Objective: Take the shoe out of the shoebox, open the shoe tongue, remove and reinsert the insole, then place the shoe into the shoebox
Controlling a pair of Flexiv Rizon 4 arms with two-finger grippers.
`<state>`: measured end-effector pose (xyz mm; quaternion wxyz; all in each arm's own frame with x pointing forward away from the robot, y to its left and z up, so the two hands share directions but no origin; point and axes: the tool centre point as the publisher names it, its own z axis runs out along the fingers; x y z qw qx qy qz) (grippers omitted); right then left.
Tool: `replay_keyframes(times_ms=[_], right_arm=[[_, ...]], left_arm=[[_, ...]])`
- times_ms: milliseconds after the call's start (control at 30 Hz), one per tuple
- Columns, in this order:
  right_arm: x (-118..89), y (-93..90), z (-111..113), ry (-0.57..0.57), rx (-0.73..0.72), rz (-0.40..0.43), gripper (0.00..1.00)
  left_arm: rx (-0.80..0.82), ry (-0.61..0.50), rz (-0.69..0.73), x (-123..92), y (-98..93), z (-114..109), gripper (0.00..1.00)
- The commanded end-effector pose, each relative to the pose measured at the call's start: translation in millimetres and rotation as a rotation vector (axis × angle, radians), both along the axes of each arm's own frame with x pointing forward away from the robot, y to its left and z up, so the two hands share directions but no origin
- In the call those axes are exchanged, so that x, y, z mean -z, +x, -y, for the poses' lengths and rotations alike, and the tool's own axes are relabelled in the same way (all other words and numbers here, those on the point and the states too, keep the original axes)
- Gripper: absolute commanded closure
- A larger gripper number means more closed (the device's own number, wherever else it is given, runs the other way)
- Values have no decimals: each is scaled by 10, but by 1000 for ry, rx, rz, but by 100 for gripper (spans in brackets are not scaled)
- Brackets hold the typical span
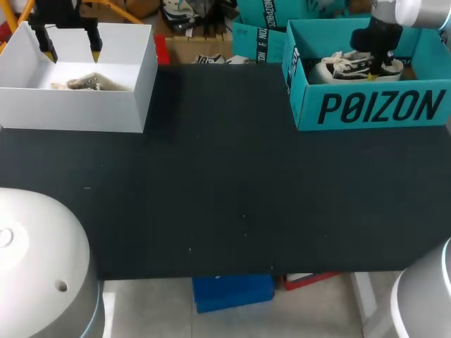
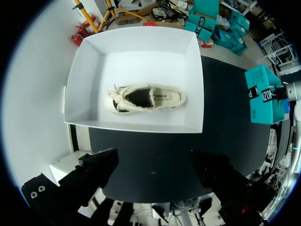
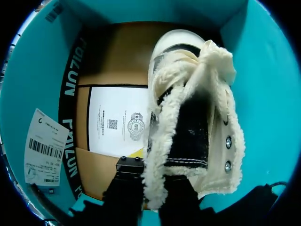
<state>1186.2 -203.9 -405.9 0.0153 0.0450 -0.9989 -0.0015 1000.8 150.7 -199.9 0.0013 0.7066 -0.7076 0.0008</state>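
A cream, fleece-lined shoe (image 1: 350, 67) lies inside the teal shoebox (image 1: 366, 105) at the back right of the table. My right gripper (image 1: 384, 67) is down in that box. In the right wrist view its dark fingers (image 3: 124, 188) pinch the fleecy collar edge of the shoe (image 3: 193, 117) from both sides, so the right gripper (image 3: 150, 188) is shut on it; its tips are hidden. My left gripper (image 1: 70, 51) hangs open above the white box (image 1: 77, 109) at the back left, holding nothing.
A second cream shoe (image 2: 146, 98) stands upright in the white box (image 2: 136, 52). A printed paper sheet (image 3: 117, 120) lies on the teal box floor beside the held shoe. The black tabletop (image 1: 225, 183) stretches between the two boxes.
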Motion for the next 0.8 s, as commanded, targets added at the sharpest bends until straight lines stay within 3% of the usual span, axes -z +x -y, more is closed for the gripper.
replay_keyframes(times_ms=[33,333,800], right_arm=[[63,89,-19,2,1,-16,100],[-32,55,-43,-2,-10,-12,100],[-772,-133,-105,-65,-2,66,100]], left_arm=[[-1,2,-1,-3,-1,4,0],[-1,2,-1,-3,-1,4,0],[-1,2,-1,-3,-1,4,0]])
